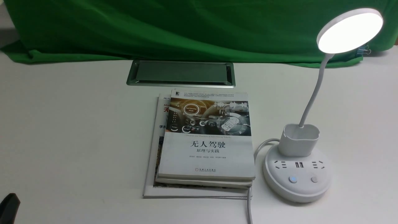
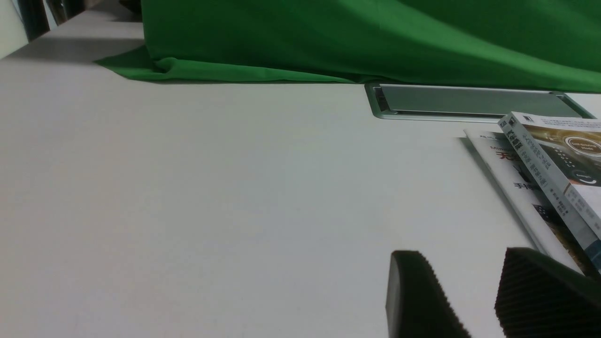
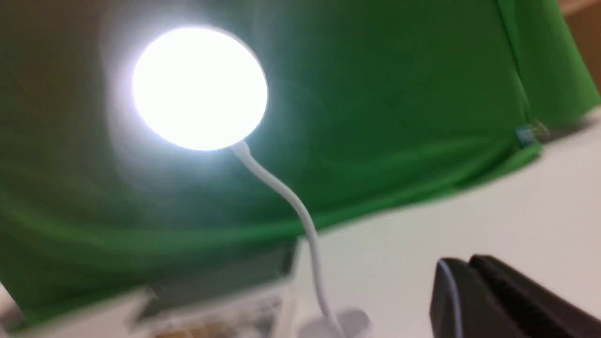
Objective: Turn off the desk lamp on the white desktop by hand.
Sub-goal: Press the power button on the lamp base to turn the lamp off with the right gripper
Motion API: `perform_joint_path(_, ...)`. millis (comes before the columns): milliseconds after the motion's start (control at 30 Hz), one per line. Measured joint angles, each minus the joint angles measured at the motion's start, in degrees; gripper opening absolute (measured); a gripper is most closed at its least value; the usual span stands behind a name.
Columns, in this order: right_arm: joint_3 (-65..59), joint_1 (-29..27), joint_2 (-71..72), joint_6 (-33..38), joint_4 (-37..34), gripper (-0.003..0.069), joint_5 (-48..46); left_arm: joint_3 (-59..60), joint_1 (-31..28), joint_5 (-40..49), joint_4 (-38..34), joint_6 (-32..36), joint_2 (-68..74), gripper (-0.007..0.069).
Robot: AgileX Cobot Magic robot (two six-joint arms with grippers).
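Note:
The desk lamp stands at the right of the white desktop [image 1: 62,130]. Its disc head [image 1: 349,31] is lit. Its thin neck [image 1: 314,93] rises from a small cup [image 1: 299,140] on the round base [image 1: 297,186], which has sockets and two buttons; the left button [image 1: 292,179] glows blue. In the right wrist view the glowing head [image 3: 199,89] and neck [image 3: 300,211] are blurred. My right gripper [image 3: 462,263] is shut and empty, away from the lamp, and is out of the front view. My left gripper [image 2: 462,256] is open and empty over bare desktop; a dark part of it [image 1: 9,207] shows at the front left.
Stacked books [image 1: 206,137] lie in the middle, left of the lamp base, also in the left wrist view [image 2: 554,173]. The lamp's cord [image 1: 248,202] runs along their right side to the front edge. A grey framed hatch [image 1: 180,73] sits behind them. Green cloth [image 1: 186,28] covers the back.

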State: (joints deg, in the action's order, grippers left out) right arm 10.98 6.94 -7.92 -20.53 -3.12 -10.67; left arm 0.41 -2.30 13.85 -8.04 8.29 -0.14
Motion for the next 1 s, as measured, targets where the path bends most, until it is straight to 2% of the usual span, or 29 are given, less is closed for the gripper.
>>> perform_joint_path(133, 13.2, 0.0, -10.3, 10.2, 0.0, 0.0029, -15.5, 0.0, 0.0, 0.0, 0.0, 0.0, 0.0, 0.0242)
perform_joint_path(233, 23.1, 0.0, -19.3, 17.6, 0.0, 0.0031, -32.0, 0.0, 0.0, 0.0, 0.0, 0.0, 0.0, 0.0242)
perform_joint_path(300, 26.3, 0.0, -22.8, 19.4, 0.0, 0.0032, -37.5, 0.0, 0.0, 0.0, 0.0, 0.0, 0.0, 0.0242)
perform_joint_path(333, 29.7, 0.0, -27.2, 20.9, 0.0, 0.0031, -43.3, 0.0, 0.0, 0.0, 0.0, 0.0, 0.0, 0.0242)
perform_joint_path(400, 32.4, 0.0, -32.2, 22.2, -0.1, 0.0031, -47.5, 0.0, 0.0, 0.0, 0.0, 0.0, 0.0, 0.0242)
perform_joint_path(533, 33.4, 0.0, -37.4, 22.6, -1.0, 0.0030, -49.0, 0.0, 0.0, 0.0, 0.0, 0.0, 0.0, 0.0242)
perform_joint_path(667, 33.5, 0.0, -46.2, 23.4, -6.8, 0.0030, -49.3, 0.0, 0.0, 0.0, 0.0, 0.0, 0.0, 0.0242)
perform_joint_path(767, 33.5, 0.8, -50.0, 23.8, -8.6, 0.0030, -48.3, 0.0, 0.0, 0.0, 0.0, 0.0, 0.0, 0.0242)
perform_joint_path(833, 33.5, 2.5, -53.5, 23.5, -8.8, 0.0031, -46.9, 0.0, 0.0, 0.0, 0.0, 0.0, 0.0, 0.0242)
perform_joint_path(900, 33.6, 6.6, -58.0, 22.4, -8.7, 0.0032, -44.1, 0.0, 0.0, 0.0, 0.0, 0.0, 0.0, 0.0242)
perform_joint_path(933, 33.6, 6.6, -58.4, 22.2, -8.7, 0.0032, -43.9, 0.0, 0.0, 0.0, 0.0, 0.0, 0.0, 0.0242)
perform_joint_path(1000, 33.6, 10.9, -63.5, 21.8, -7.9, 0.0032, -41.0, 0.0, 0.0, 0.0, 0.0, 0.0, 0.0, 0.0242)
